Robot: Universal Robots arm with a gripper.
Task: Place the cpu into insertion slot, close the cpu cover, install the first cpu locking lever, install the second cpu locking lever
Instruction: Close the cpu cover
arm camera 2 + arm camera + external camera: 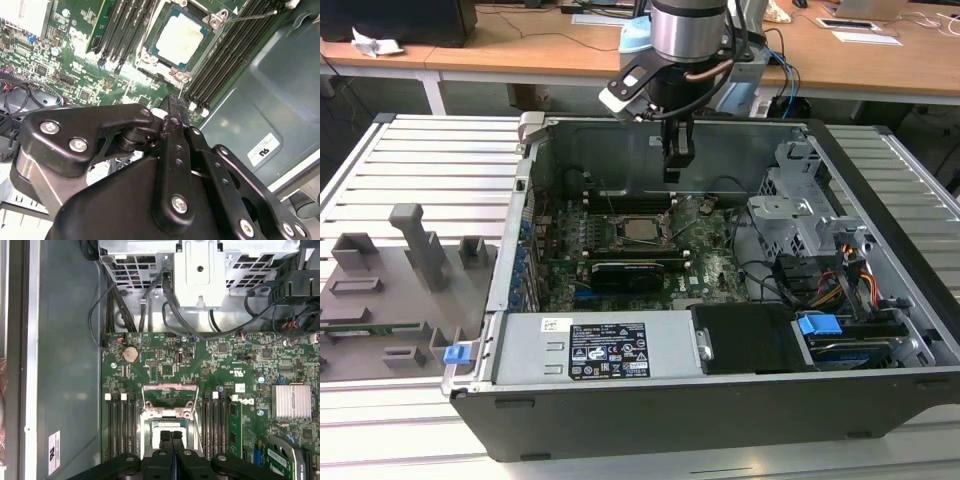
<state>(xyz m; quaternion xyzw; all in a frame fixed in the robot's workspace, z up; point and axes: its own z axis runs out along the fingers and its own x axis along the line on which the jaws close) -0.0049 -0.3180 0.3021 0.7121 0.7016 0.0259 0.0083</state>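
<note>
The cpu [180, 37], a square chip with a silver top, lies flat in the insertion slot [151, 36] on the green motherboard; it also appears in the exterior view as the cpu [642, 229]. My gripper [673, 172] hangs above the socket near the case's back wall, its black fingers shut with nothing between them. In both wrist views the gripper [172, 438] [175, 103] sits over the socket's edge. The cpu cover [170, 388] looks raised, standing at the socket's hinge side. A thin wire locking lever [250, 16] sticks up unlatched.
Long black memory slots [225, 55] flank the socket. A black card [630, 270] lies just in front of it, a power supply [595, 350] at the case front, a metal drive cage [800, 200] and cables on the exterior view's right. A grey fixture tray [390, 290] sits outside.
</note>
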